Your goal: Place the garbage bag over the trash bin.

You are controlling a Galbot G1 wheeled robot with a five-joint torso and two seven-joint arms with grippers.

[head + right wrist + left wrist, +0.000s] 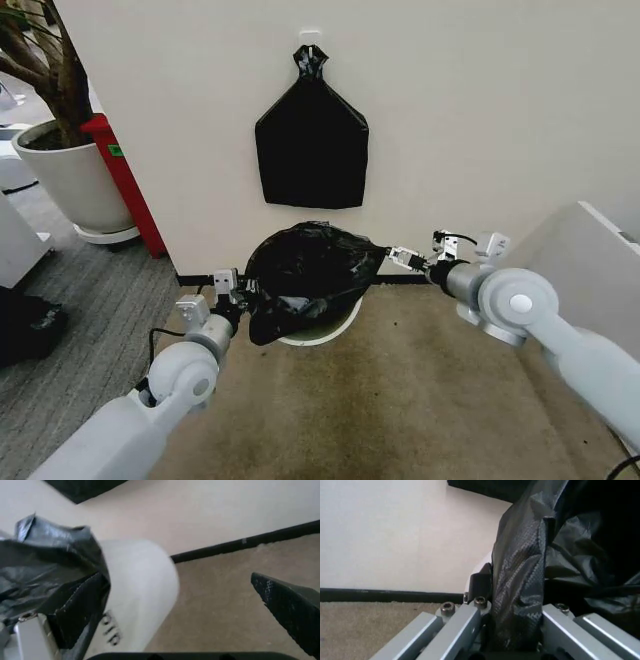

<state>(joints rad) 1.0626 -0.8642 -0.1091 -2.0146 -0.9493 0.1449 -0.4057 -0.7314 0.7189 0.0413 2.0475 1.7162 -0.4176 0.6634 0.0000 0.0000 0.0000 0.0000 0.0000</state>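
Observation:
The black garbage bag (310, 272) billows over the cream-white trash bin (322, 334), whose lower rim shows under it on the carpet by the wall. My left gripper (241, 291) is at the bag's left edge and is shut on a fold of the plastic (520, 585), which runs between its fingers. At the bag's right edge my right gripper (400, 257) is open. In the right wrist view one of its fingers (80, 607) lies against the bag's edge (45, 566), the other finger (290, 607) stands far off, and the bin's wall (142, 588) lies between them.
A flat black bundle (311, 140) hangs on the wall above the bin. A large white plant pot (70, 185) and a red object (128, 185) stand at the left. A pale cabinet (590, 250) is at the right. Bare carpet (400, 400) lies in front.

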